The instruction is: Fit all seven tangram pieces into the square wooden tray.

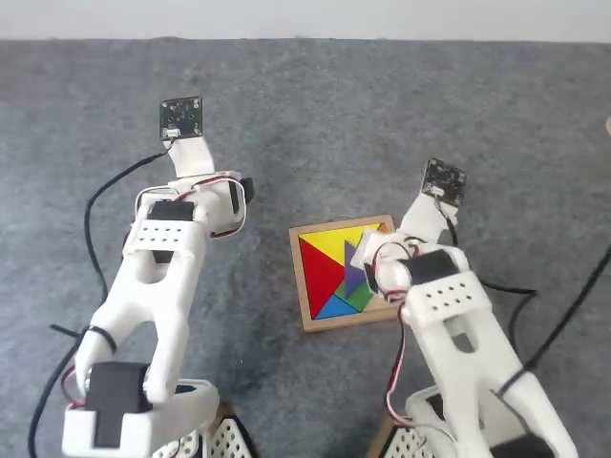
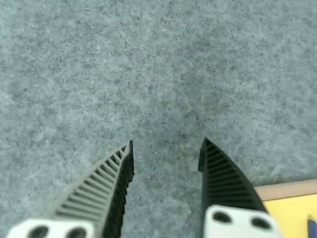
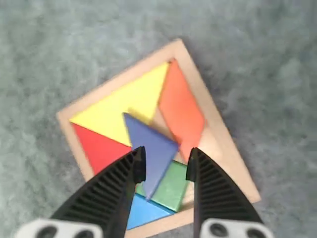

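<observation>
In the square wooden tray (image 3: 119, 79) five pieces (image 3: 124, 106) are seated, a purple triangle (image 3: 153, 144) is left askew atop them, straddled by the released right tool (image 3: 165, 161), and the released left tool (image 2: 166, 148) is held beside the tray.

Wooden tray (image 3: 116, 85) on grey table (image 3: 49, 49); purple triangle (image 3: 151, 146) askew atop seated pieces (image 3: 114, 114), between the parted tips of the pincer (image 3: 167, 159).

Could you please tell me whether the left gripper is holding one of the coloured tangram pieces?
No, the left gripper stands open, with bare grey carpet showing between its two black ridged fingers.
</observation>
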